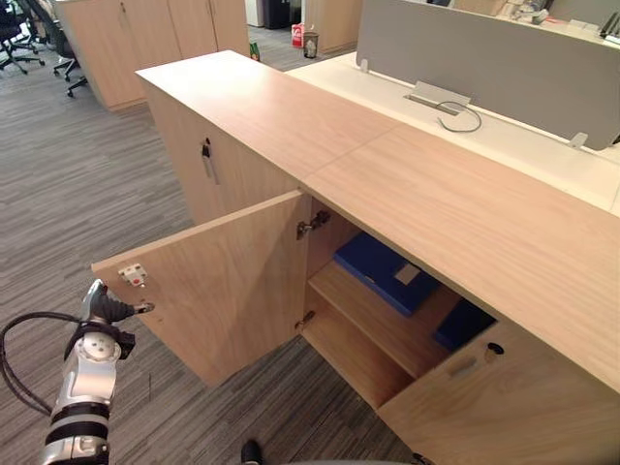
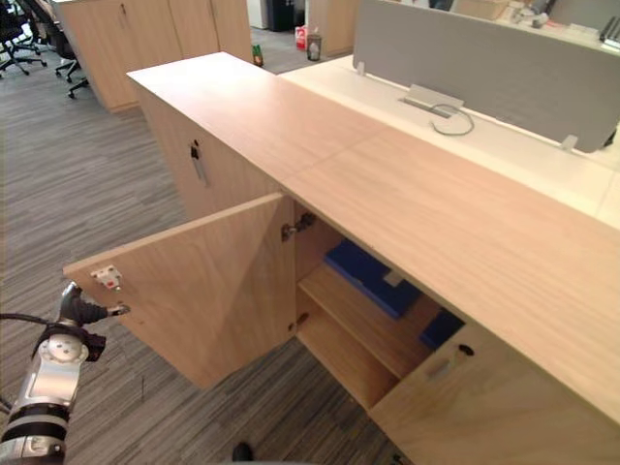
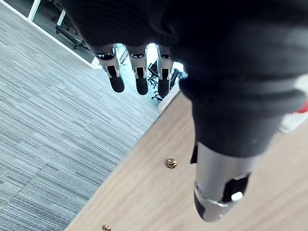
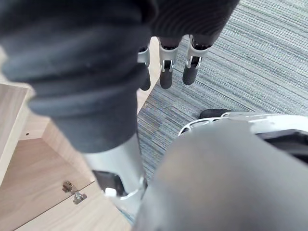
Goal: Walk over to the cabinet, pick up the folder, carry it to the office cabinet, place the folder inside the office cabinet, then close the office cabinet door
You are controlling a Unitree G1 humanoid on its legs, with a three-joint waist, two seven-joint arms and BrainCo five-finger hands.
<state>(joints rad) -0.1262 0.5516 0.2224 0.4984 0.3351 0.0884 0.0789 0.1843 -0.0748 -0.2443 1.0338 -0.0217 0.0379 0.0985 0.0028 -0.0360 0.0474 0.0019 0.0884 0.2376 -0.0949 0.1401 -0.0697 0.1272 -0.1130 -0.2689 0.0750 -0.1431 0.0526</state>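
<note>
Matt wood-grain cabinet door [image 1: 228, 281]; smooth blue folder [image 1: 383, 271]; ribbed grey carpet [image 1: 77, 184].

This is an office. Far beyond the left hand [image 1: 103, 304] are rolling chairs [image 1: 17, 41] on grey carpet [image 1: 77, 184]. Off to its right is a desk [image 1: 542, 160] with a grey screen [image 1: 484, 58].

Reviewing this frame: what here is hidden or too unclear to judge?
Blue folder, eye views: back end hidden under the cabinet top.
Second blue item, eye views: mostly behind the neighbouring door panel; unclear if a folder.
Left hand at the edge of the open door, eye views: contact too small to judge.
Right hand, right wrist view: palm hidden by its dark cover.
</note>
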